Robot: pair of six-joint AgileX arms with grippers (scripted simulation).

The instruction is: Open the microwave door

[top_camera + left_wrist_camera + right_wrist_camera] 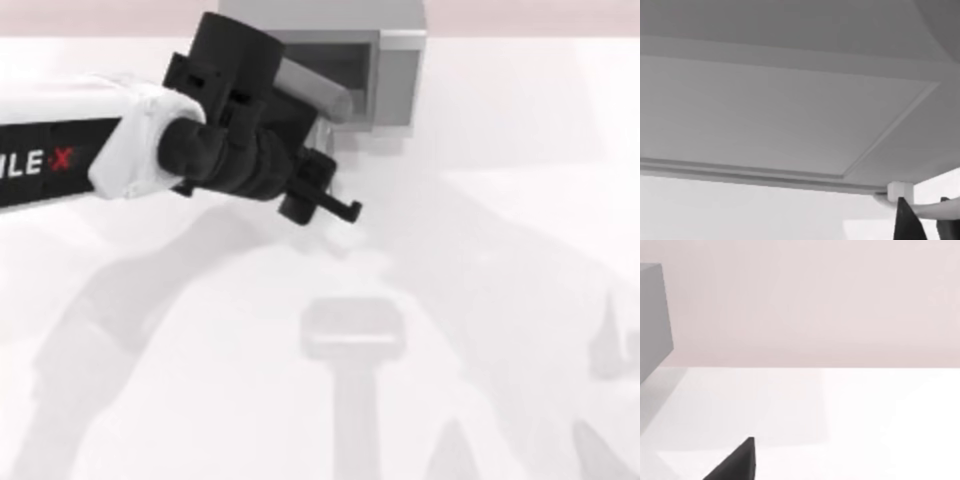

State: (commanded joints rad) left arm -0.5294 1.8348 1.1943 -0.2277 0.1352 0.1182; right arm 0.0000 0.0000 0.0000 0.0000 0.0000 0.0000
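- Microwave [395, 60] sits at the far edge of the table [500, 300], about centre in the top view, front facing the near side.
- Microwave door [318, 92] is swung part-way out from the body; seen from above it reads as a grey slab running diagonally, its free end pointing toward the near-right and its other end hidden behind the left arm [120, 150].
- Dark cavity opening shows behind the door, next to the narrow control panel [397, 85] at the right of the front.
- Left wrist view: door fills the picture, big window [770, 115] inside a lighter frame, long axis running across the view; silver handle [905, 197] at the door's edge.
- Left gripper [335, 200] sits just below the door's free end, at the handle; dark fingertips [905, 220] lie right by the handle bar. Can't tell if the fingers are spread or pinching it.
- Right gripper [737, 462]: only one dark tip shows in its wrist view, so can't tell its state; grey microwave side at that view's edge.
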